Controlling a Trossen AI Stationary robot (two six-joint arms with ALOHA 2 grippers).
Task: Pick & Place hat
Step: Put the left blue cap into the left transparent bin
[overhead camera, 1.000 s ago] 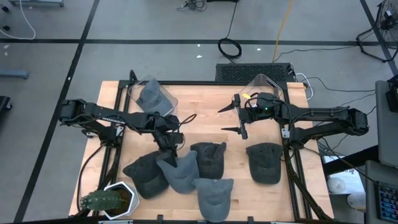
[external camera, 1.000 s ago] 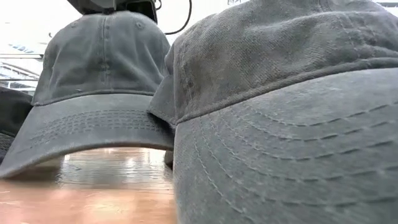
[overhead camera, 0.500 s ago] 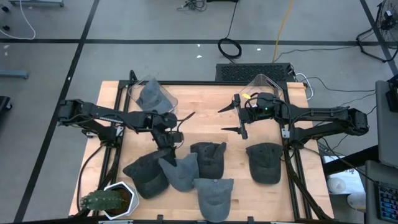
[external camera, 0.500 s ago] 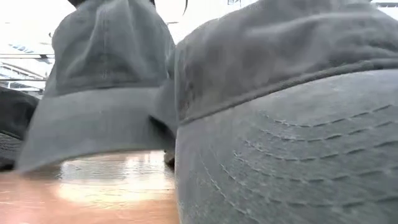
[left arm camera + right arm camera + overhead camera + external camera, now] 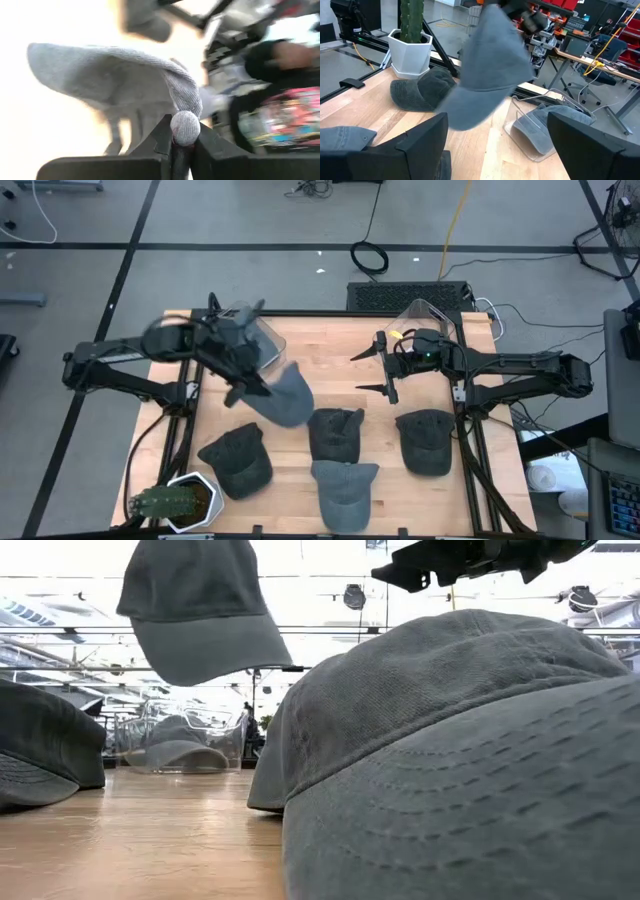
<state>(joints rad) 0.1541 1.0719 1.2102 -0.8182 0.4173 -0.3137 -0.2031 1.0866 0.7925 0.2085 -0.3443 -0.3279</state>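
My left gripper (image 5: 250,387) is raised over the table's left half, near a clear container (image 5: 245,335) with a hat inside, and is shut on a light grey hat (image 5: 283,395). In the low view that hat (image 5: 200,605) hangs in the air, brim toward the near side. My right gripper (image 5: 375,370) waits open over the middle of the far half, its fingers wide apart (image 5: 495,145). Several darker hats lie on the wood by their brims and rims: (image 5: 238,460), (image 5: 335,435), (image 5: 343,492), (image 5: 425,442). My left gripper pinches the light grey hat at the top of its crown, right at the round button (image 5: 185,127), between the two fingers (image 5: 160,142). The cloth bunches into a fold there. The hat is lifted clear of the table and hangs with the crown up and the brim (image 5: 212,648) lowest.
A white pot with a cactus (image 5: 175,502) stands at the near left corner. A second clear container (image 5: 425,315) sits at the far edge behind my right arm. Bare wood lies between the left container and the hats. Cables run on the floor beyond the table.
My left gripper, shut on the light grey hat, has risen and swung from the cluster of hats toward the far left, toward the clear container. The hat has come off the table and the neighbouring hats and now hangs clear. My right arm has stayed still.
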